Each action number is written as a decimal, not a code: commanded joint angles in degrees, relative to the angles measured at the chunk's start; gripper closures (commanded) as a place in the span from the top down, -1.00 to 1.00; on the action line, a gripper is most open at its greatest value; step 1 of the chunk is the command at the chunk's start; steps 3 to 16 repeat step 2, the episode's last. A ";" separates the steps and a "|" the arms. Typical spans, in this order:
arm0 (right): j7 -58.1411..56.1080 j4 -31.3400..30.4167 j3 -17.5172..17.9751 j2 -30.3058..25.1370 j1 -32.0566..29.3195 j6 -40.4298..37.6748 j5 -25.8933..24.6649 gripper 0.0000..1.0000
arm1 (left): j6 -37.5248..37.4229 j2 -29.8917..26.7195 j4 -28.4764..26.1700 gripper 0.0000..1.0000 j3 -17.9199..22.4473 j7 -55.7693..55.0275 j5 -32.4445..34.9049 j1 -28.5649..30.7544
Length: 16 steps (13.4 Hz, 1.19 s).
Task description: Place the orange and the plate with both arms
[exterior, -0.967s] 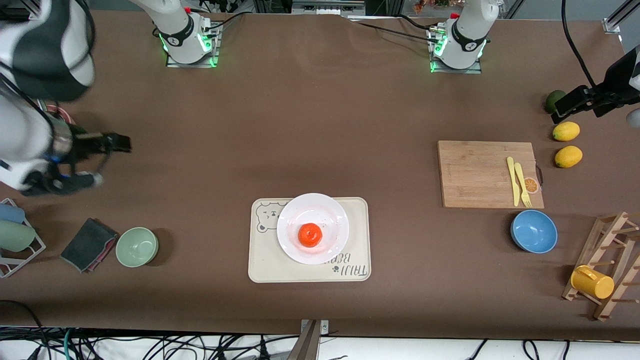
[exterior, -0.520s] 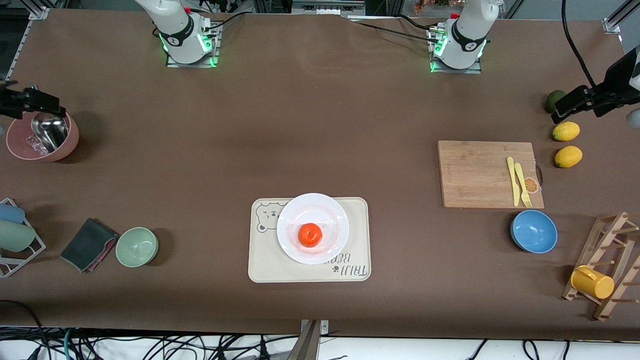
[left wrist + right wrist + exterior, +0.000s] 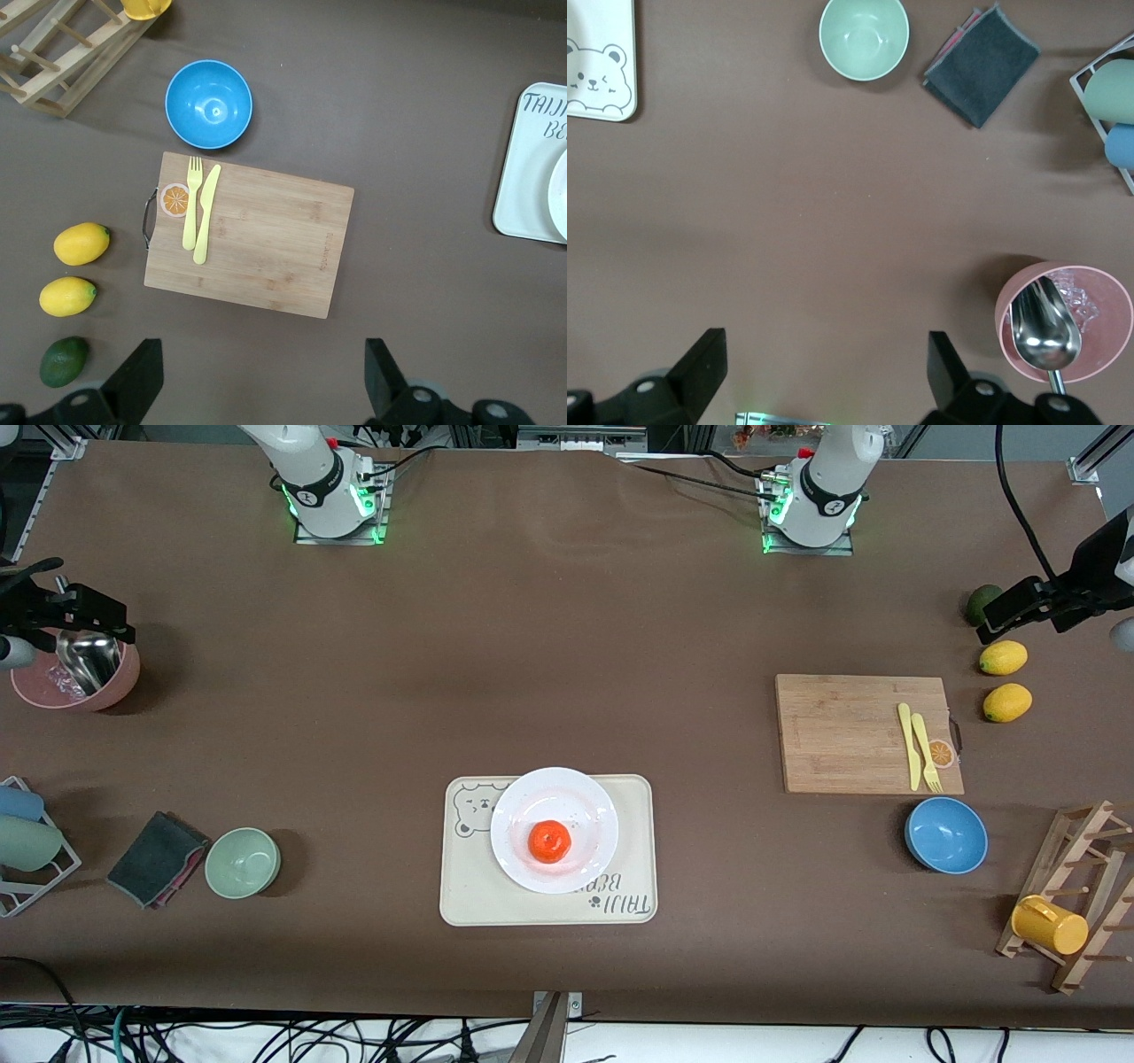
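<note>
Bear-print tray (image 3: pixel 638 850), cutting board (image 3: pixel 850 735), blue bowl (image 3: pixel 945 835), two lemons (image 3: pixel 1003 658), green bowl (image 3: pixel 243 862)

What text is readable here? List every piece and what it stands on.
"TAIJI BEAR": printed on the cream bear-print tray, upside down in the front view; the last letters are uncertain.
Faint mark on the wooden cutting board: too small to read.
No other text is legible.

We are looking at a robotics lab staged as a kitchen: two arm bases (image 3: pixel 332 500) are glowing green on a brown-covered bench (image 3: pixel 567 620), loose cables (image 3: pixel 266 1036) are trailing below its edge, and a cutting board (image 3: pixel 864 733) is lying among bowls.
</note>
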 commanded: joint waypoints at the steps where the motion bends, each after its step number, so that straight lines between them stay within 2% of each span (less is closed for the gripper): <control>1: -2.99 -2.00 -1.04 -0.77 -1.56 1.40 0.28 1.00 | -1.21 0.68 1.65 1.00 -0.31 -0.24 1.20 0.23; 16: -3.09 -2.00 -0.78 -0.95 -1.30 1.31 0.11 1.00 | -1.21 0.68 1.65 1.00 -0.31 -0.24 1.11 0.23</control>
